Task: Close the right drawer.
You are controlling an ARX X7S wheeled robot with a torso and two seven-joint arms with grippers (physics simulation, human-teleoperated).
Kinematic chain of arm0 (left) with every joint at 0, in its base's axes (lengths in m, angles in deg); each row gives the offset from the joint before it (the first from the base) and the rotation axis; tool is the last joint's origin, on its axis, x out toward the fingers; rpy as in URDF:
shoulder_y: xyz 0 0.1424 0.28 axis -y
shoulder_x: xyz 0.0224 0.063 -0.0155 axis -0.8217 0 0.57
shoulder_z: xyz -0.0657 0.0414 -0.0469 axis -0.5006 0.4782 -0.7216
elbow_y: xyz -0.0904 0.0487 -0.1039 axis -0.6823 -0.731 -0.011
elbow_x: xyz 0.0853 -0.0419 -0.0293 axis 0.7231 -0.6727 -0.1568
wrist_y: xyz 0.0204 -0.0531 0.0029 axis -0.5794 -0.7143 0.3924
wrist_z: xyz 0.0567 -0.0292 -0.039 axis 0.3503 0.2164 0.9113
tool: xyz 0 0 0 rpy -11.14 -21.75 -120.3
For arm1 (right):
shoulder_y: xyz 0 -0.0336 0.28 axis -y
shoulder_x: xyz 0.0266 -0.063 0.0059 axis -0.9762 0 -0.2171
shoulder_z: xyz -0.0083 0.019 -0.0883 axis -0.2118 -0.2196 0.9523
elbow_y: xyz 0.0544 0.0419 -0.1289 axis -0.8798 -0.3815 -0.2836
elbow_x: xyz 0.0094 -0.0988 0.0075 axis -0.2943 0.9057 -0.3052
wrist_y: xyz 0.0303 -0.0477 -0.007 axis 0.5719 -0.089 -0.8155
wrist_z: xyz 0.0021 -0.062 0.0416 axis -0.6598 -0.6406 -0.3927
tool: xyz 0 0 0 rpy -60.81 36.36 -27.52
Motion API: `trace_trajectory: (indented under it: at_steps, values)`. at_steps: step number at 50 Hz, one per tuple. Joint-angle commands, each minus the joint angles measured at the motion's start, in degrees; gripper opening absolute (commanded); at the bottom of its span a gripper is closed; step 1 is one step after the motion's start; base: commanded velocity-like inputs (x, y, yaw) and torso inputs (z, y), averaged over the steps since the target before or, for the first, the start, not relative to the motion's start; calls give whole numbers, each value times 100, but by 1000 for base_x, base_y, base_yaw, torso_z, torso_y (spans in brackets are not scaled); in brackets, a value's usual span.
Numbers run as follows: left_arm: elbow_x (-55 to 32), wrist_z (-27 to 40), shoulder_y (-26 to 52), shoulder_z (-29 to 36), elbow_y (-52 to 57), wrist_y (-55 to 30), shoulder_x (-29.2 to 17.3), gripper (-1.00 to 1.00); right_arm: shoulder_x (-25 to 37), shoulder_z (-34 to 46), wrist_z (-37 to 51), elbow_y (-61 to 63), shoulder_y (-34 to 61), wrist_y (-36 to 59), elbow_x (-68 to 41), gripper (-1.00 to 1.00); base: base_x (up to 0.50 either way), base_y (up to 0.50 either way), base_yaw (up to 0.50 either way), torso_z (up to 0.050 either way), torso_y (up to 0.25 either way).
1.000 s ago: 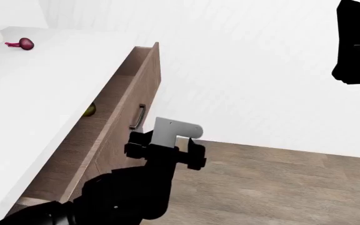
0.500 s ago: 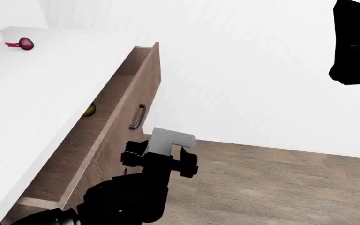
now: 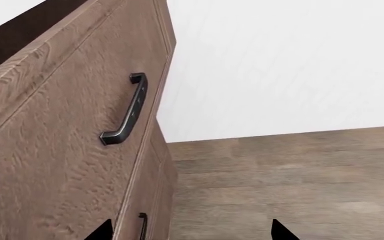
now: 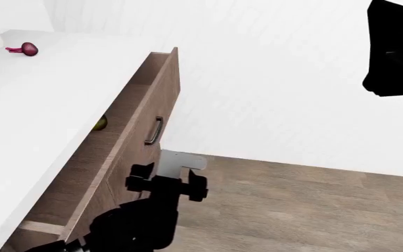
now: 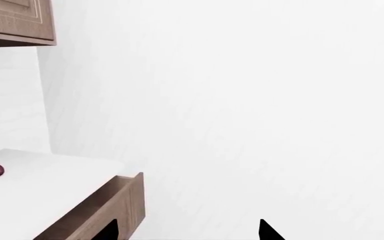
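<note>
Right drawer [image 4: 128, 142], a long shallow box of rough brown wood grain, juts open from under the white counter [image 4: 27, 105], its panelled front and dark bar handle [image 4: 155, 130] facing the left gripper [image 3: 190, 231], whose fingers [image 3: 280, 232] are spread, empty.

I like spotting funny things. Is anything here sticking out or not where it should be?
Yes. The long light-brown wooden drawer hangs far out from under the white countertop, so it looks odd. A small yellow-green round thing sits inside it. The robot's left hand is close to the drawer's front.
</note>
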Motion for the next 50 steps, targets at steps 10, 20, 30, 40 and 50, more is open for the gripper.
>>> trace_trajectory:
  at_steps: [10,20,30,40,50]
  values:
    - [74,-139,-59,-97,-411,203,-23,100,-42,-52,37,15,-18,9,-31,100,0,0,0,0,0]
    - [63,-242,-10,-170,-670,247,-32,100,-80,-79,62,23,-19,5,-60,100,0,0,0,0,0]
    - [127,-382,-69,-202,-1053,394,14,100,-144,-124,125,45,31,15,-124,100,0,0,0,0,0]
    - [210,-503,-64,-238,-1538,523,60,100,-215,-179,216,49,135,60,-234,100,0,0,0,0,0]
    - [260,-544,-23,-235,-1822,515,82,100,-277,-225,253,31,196,87,-301,100,0,0,0,0,0]
